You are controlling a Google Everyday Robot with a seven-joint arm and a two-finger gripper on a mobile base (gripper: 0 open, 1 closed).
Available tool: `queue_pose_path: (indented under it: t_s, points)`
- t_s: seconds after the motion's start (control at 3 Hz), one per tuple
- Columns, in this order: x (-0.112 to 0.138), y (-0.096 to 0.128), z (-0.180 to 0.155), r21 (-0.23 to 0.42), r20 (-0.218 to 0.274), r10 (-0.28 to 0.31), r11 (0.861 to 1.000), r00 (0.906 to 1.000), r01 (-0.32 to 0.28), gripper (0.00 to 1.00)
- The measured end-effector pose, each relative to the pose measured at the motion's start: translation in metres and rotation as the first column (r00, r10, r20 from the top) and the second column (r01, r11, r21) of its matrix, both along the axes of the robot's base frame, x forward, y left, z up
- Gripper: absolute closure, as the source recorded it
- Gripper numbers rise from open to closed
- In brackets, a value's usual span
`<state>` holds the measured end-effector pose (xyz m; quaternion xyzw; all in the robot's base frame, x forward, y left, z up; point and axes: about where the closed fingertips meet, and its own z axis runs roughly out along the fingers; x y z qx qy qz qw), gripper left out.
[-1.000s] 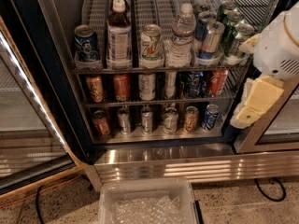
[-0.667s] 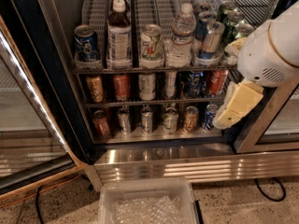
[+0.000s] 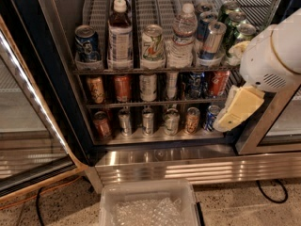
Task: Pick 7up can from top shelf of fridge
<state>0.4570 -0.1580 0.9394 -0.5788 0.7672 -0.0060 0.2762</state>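
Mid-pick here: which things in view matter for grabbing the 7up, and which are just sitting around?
Job:
7up can, middle lane of the top shelf
fridge
hand, at right, below top-shelf level

Just there:
blue can
water bottle
green cans
clear bin on the floor

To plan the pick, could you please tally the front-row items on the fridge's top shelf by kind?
Cans: 4 (blue can, 7up can, blue-silver can, green can)
Bottles: 2 (dark bottle, water bottle)
Total: 6
The gripper hangs at the right, below the top shelf.
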Motion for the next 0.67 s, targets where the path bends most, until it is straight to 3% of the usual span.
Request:
queue_pose_path:
  t_s: [0.33,0.67]
  points:
    - [0.002,0.006,-0.026,0.084,0.028,-0.03,0.996,0.9992,0.027,0.0]
    - [0.02,0.017,-0.043,0.195,0.091,-0.061,0.98,0.994,0.042,0.0]
